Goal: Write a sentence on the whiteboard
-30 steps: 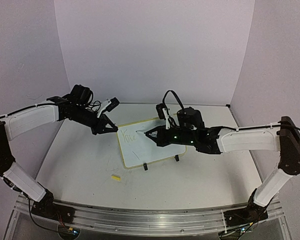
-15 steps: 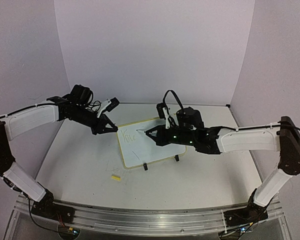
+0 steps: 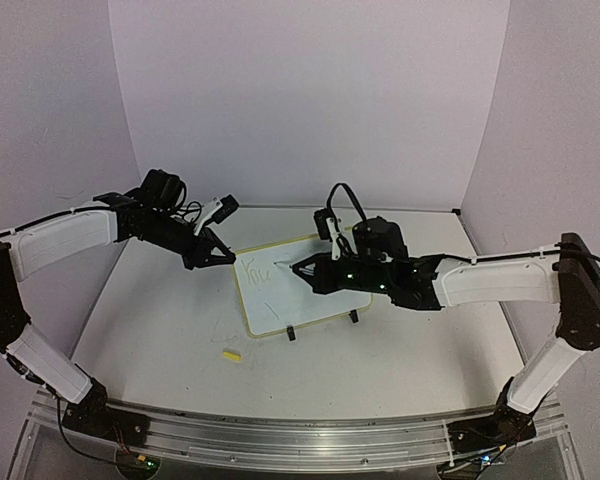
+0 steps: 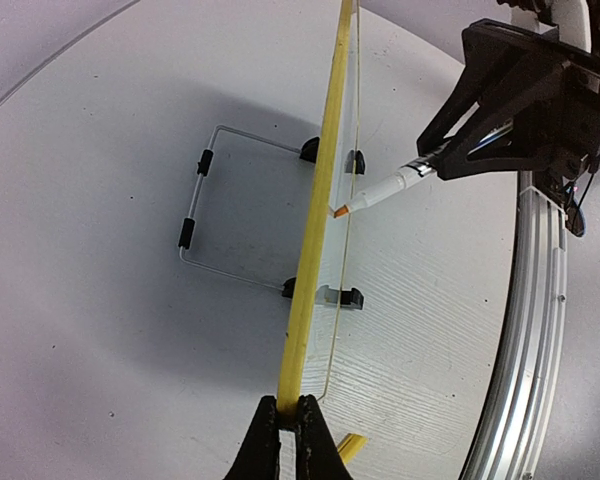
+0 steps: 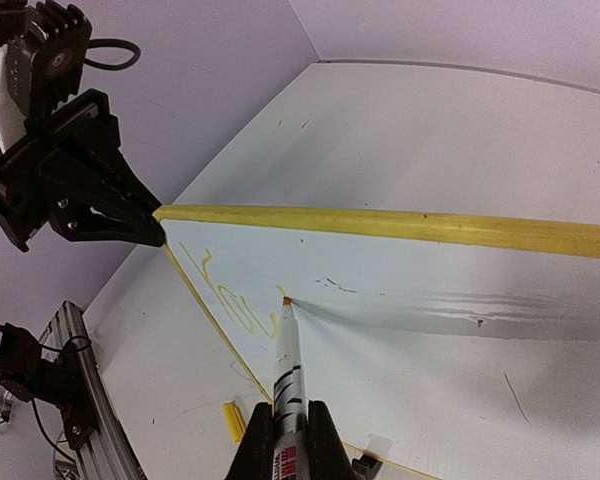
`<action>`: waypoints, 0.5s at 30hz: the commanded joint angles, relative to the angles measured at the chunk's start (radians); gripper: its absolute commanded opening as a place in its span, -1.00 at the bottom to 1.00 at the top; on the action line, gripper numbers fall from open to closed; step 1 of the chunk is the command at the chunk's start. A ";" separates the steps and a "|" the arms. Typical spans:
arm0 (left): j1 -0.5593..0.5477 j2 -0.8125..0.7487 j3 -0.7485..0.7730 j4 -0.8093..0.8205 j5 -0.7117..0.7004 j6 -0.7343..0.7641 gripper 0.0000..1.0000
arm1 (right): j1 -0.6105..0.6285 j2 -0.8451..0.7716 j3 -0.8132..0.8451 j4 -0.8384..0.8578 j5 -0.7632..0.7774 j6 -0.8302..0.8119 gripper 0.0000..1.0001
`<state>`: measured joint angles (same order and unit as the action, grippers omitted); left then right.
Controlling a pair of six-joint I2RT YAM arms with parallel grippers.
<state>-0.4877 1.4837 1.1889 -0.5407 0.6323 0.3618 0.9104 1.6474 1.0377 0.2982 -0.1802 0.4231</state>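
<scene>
The whiteboard (image 3: 295,285) stands tilted on two black clip feet at mid table. My left gripper (image 3: 220,258) is shut on its upper left corner; in the left wrist view the jaws pinch the yellow rim (image 4: 308,280) edge-on. My right gripper (image 3: 313,270) is shut on a white marker (image 5: 288,370) whose orange tip touches the board face. The sentence (image 5: 225,295) shows as faint yellow letters, roughly "You", near the top left corner, also faint in the top view (image 3: 254,268). The marker (image 4: 385,188) also shows in the left wrist view.
A yellow marker cap (image 3: 232,354) lies on the table in front of the board, also in the right wrist view (image 5: 233,420). A wire stand (image 4: 205,215) props the board from behind. The metal rail (image 3: 280,440) runs along the near edge.
The right gripper and marker tip have shifted very slightly on the board. The left gripper and the board have not moved.
</scene>
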 commanded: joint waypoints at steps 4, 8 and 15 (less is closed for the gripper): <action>-0.002 -0.026 0.000 -0.001 -0.020 0.030 -1.00 | -0.004 -0.002 0.003 0.007 0.004 0.004 -1.00; -0.002 -0.025 0.000 -0.001 -0.019 0.029 -1.00 | -0.004 0.004 0.018 0.016 -0.034 -0.006 -1.00; -0.002 -0.023 0.000 -0.002 -0.020 0.030 -1.00 | -0.004 -0.056 -0.014 0.104 -0.116 0.007 -1.00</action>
<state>-0.4881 1.4837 1.1886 -0.5407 0.6334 0.3622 0.9085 1.6474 1.0358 0.3107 -0.2380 0.4235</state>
